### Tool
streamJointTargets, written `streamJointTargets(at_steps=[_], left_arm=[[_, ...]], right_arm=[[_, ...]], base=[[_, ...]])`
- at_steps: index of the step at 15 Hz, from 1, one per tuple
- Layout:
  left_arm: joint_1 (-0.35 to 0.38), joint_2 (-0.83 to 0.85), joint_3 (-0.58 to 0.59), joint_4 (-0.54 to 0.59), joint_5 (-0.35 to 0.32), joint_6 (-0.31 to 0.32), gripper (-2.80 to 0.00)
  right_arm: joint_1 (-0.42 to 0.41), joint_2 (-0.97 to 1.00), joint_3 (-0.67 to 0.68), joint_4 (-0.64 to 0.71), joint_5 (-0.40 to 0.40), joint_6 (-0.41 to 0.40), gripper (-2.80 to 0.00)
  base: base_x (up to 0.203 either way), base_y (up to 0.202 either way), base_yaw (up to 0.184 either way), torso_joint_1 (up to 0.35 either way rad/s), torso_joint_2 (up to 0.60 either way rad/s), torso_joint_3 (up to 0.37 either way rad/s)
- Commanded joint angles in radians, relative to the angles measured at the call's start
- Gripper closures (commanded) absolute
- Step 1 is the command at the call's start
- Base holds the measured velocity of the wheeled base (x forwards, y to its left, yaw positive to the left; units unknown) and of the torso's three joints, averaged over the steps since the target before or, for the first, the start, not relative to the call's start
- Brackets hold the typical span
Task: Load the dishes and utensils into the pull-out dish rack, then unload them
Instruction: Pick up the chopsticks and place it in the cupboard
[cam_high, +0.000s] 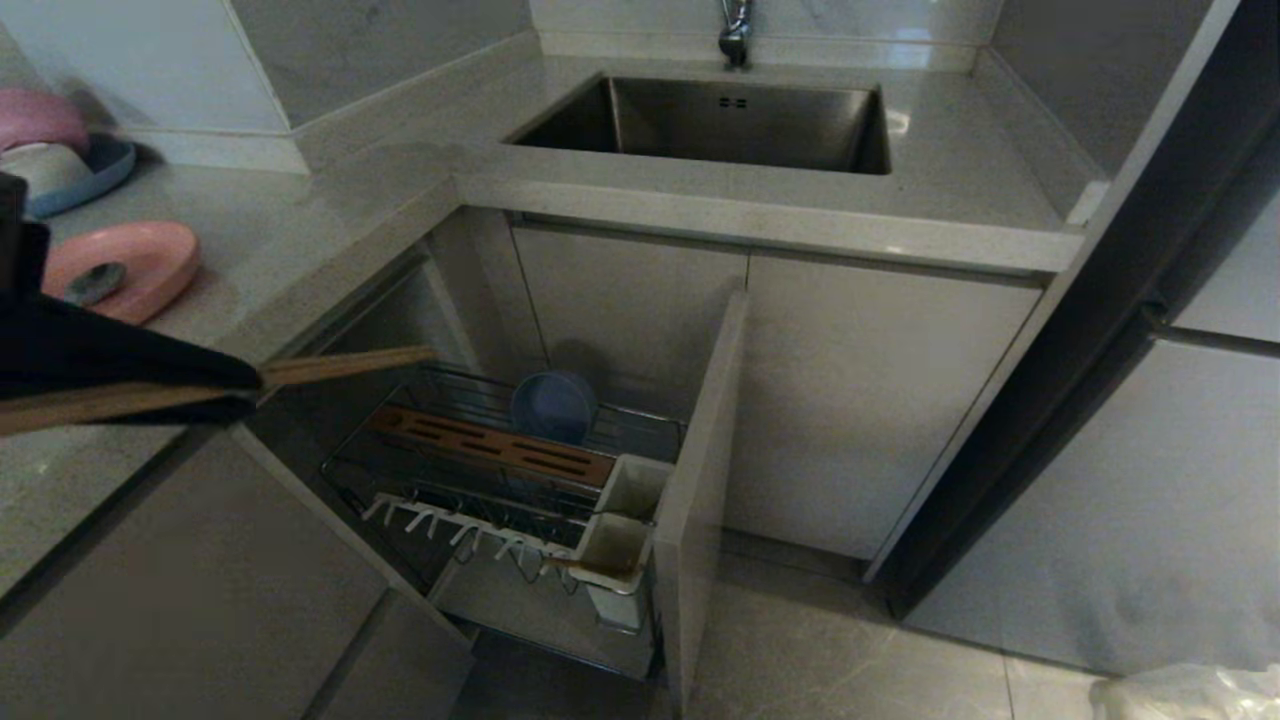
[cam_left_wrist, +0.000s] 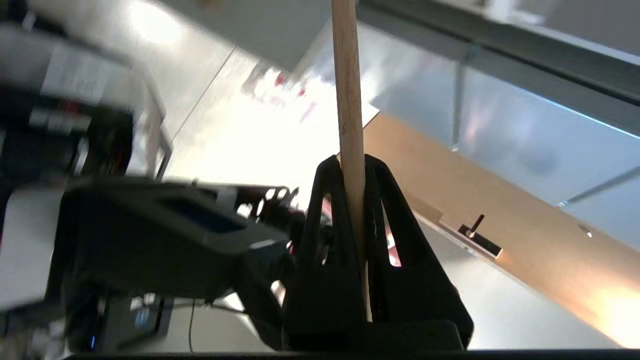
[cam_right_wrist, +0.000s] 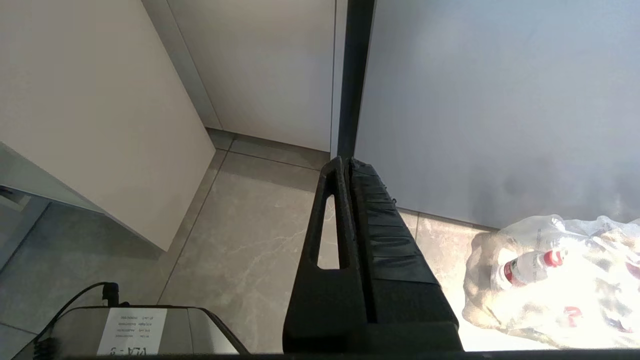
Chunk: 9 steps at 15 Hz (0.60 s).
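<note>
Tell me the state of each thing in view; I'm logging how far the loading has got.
Pull-out dish rack: pulled out, open.
Blue-grey bowl: standing on edge in the rack.
Chopsticks: clamped in the left gripper, held over the rack, roughly level.
Salmon-pink plate: on the counter, not yet loaded.
Spoon: lying on the plate.
White utensil cups: upright.
Right gripper: shut, empty, parked above the floor.
Faucet: no water seen.

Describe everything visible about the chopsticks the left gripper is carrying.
The chopsticks are long, slim, light-brown wooden sticks with a smooth, plain surface. The left gripper is shut on them partway along their length, so one end juts out past the fingers. In the head view they lie nearly level, tilted slightly up toward the free end, in the air above the pulled-out dish rack. Only the gripper touches them. The wrist view shows one shaft.
</note>
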Motion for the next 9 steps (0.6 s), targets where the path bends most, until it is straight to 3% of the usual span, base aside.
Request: streamJointTargets(at_steps=[1,3,5,9], left_arm=[[-0.013,0.044,0.028,0.024,-0.004,-0.005,0.00],[-0.035,0.091,0.078,0.037,-0.003,0.000,0.00],[-0.053,0.150,0.136,0.038,0.000,0.044,0.00],[-0.116,0.277,0.142,0.031,0.001,0.083,0.00]], right_arm=[[0.000,0.000,0.000,0.001,0.000,0.001,0.00],[0.000,0.000,0.000,0.001,0.000,0.001,0.00],[0.000,0.000,0.000,0.001,0.000,-0.001,0.00],[0.000,0.000,0.000,0.001,0.000,0.000,0.00]], base=[[0.000,0.000,0.000,0.000,0.00,0.000],[0.000,0.000,0.000,0.000,0.00,0.000],[0.000,0.000,0.000,0.000,0.00,0.000],[0.000,0.000,0.000,0.000,0.00,0.000]])
